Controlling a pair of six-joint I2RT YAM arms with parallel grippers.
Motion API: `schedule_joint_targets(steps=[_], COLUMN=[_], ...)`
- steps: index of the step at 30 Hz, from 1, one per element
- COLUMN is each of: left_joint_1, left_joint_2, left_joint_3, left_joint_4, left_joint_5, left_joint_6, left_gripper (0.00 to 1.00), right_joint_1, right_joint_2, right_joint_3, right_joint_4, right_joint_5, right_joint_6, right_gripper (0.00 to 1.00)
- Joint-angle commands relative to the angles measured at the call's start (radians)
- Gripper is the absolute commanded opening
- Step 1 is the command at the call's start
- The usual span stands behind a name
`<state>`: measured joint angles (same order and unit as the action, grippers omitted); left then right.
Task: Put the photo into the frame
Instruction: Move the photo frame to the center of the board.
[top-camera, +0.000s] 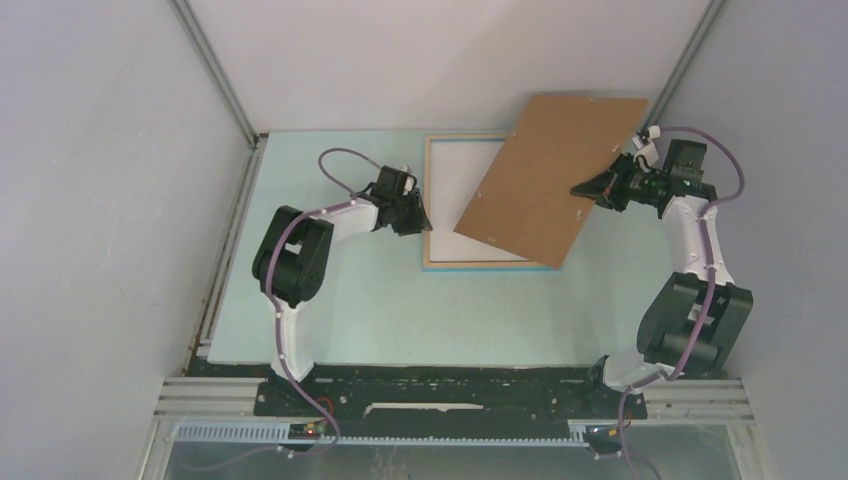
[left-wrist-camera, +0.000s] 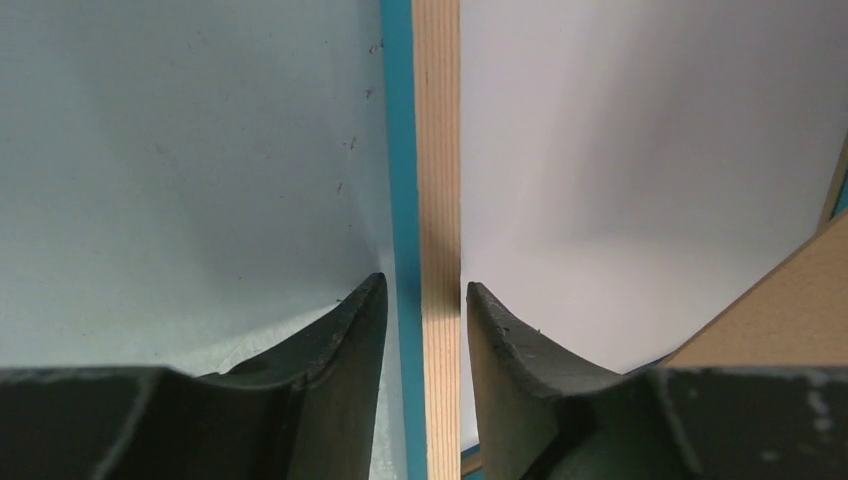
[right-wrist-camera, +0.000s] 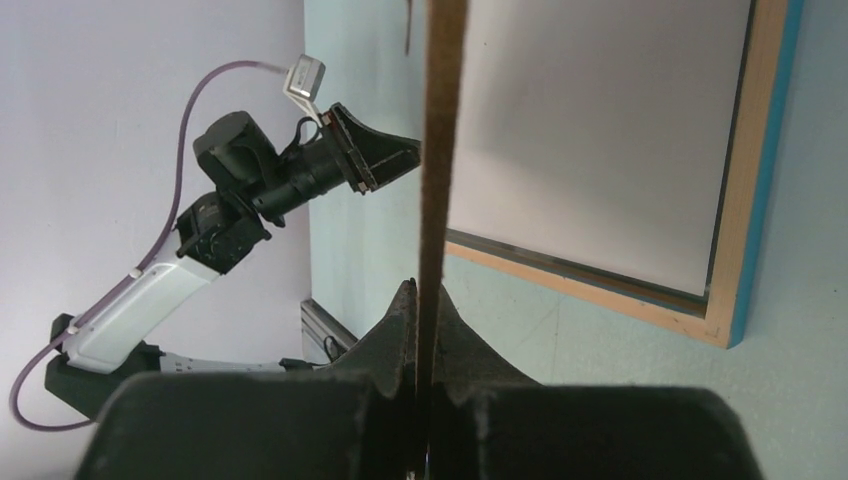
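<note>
The frame (top-camera: 428, 240) lies flat on the table with its light wood back up and turquoise edges showing. A white sheet, the photo (top-camera: 452, 190) with its white back up, sits inside it. My left gripper (top-camera: 420, 215) stands open astride the frame's left rail (left-wrist-camera: 436, 150), a finger on each side with a thin gap showing; the photo (left-wrist-camera: 620, 150) lies to the right of that rail. My right gripper (top-camera: 585, 190) is shut on the edge of the brown backing board (top-camera: 550, 175), held tilted over the frame's right part. In the right wrist view the board (right-wrist-camera: 440, 150) runs edge-on between my gripper's (right-wrist-camera: 422, 290) jaws.
Pale green table mat (top-camera: 400, 310) under everything. Grey enclosure walls stand left, right and behind. A metal rail (top-camera: 450, 395) runs along the near edge by the arm bases. The board's corner (left-wrist-camera: 790, 310) overhangs the photo in the left wrist view.
</note>
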<state>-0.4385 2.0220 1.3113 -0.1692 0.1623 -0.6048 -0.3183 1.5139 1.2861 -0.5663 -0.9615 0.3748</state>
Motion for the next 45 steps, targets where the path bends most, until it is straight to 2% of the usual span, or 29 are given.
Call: schedule_joint_targets(steps=[1,5,13,21,27,29,34,41,45], left_joint_1=[-0.005,-0.002,0.029,0.062,0.077,0.094,0.134,0.199,0.220], left_joint_2=[0.006,0.020,-0.030,-0.080,-0.126,-0.143,-0.196,-0.236,-0.224], left_joint_3=[0.046,0.076,-0.003,-0.083,-0.107,-0.109,-0.098,-0.098,-0.110], left_joint_4=[-0.038,-0.097,-0.114,-0.122,-0.151,-0.154,-0.158,-0.123,-0.082], left_joint_5=[0.022,0.003,-0.013,0.001,0.029,0.084,0.245,0.348,0.386], left_joint_6=[0.039,0.049,0.083,0.103,0.117,0.120,0.091,0.035,0.007], left_gripper=[0.43,0.35,0.16,0.09,0.09,0.09,0.24,0.30,0.35], right_joint_1=[0.015,0.040,0.088,0.116,0.153,0.161,0.188,0.227,0.238], right_joint_2=[0.005,0.049,0.134,0.264,0.347,0.392,0.497,0.613,0.645], right_joint_3=[0.056,0.091,0.120,0.178,0.243,0.281,0.418,0.619,0.664], right_joint_4=[0.029,-0.028,-0.090,-0.115,-0.099,-0.105,-0.198,-0.376,-0.389], right_joint_5=[-0.064,-0.068,-0.106,-0.169,-0.217,-0.248,-0.284,-0.268,-0.258], right_joint_6=[-0.042,-0.082,-0.086,-0.082,-0.079,-0.084,-0.142,-0.251,-0.236], right_gripper=[0.00,0.00,0.00,0.00,0.00,0.00,0.00,0.00,0.00])
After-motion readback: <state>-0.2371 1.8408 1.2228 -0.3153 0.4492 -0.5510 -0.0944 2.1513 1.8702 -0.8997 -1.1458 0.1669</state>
